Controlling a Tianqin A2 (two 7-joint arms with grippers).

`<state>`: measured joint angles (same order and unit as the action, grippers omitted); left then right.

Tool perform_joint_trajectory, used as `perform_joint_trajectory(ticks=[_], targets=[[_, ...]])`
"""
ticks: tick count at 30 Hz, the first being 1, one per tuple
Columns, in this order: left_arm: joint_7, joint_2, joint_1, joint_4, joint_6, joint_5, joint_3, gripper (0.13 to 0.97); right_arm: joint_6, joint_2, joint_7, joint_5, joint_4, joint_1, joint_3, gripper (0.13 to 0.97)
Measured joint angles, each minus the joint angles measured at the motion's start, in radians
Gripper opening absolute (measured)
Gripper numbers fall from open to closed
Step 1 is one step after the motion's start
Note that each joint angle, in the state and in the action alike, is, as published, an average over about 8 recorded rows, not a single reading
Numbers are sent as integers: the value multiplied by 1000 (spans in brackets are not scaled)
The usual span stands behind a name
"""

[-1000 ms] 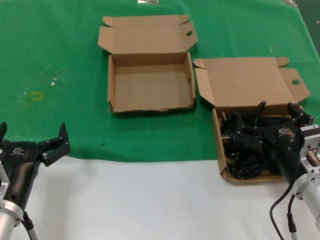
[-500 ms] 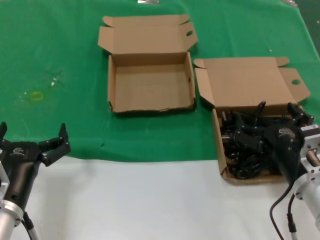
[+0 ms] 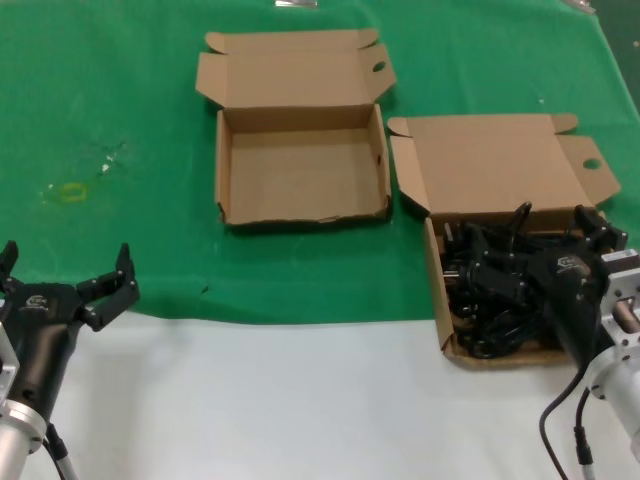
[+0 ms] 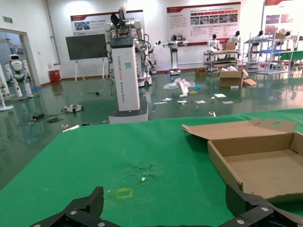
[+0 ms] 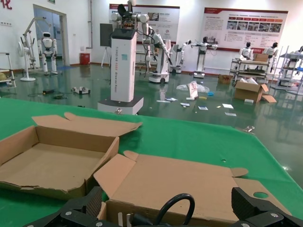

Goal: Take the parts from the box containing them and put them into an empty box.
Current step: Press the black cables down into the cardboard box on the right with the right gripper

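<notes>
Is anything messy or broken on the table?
Nothing looks broken. The black cords lie in a tangled heap in the right box, one loop poking above its rim. The other box sits open and bare inside.

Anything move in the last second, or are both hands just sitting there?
Almost nothing. The left hand edged very slightly toward the green mat, open and empty. The right hand stayed low over the cords in the full box, open, nothing lifted. Both that box and the empty box kept their places.
</notes>
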<state>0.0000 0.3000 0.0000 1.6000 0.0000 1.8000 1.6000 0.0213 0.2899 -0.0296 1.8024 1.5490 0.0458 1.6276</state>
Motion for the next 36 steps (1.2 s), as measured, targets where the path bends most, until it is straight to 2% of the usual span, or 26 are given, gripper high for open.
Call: perform_joint_trajectory(ticks=[4,12,16,17,22,28,33,36], targets=[[0,0,0,0,0,0,0,906,5,-5,-5,-2,-1,0,-4,966],[0,0,0,0,0,0,0,777,42,-34,-46,-17,-15,15,-18,966],[0,0,0,0,0,0,0,777,56,-17,-55,-26,-16,32,-2,966],[0,0,0,0,0,0,0,752,56,-6,-52,-28,-14,36,7,966],[0,0,0,0,0,0,0,627,38,96,-6,-23,-1,64,89,966],[0,0,0,0,0,0,0,497,49,280,88,-26,20,117,222,966],[0,0,0,0,0,0,0,363,165,423,158,-72,29,175,284,966],[0,0,0,0,0,0,0,328,271,492,162,-93,25,222,297,966]])
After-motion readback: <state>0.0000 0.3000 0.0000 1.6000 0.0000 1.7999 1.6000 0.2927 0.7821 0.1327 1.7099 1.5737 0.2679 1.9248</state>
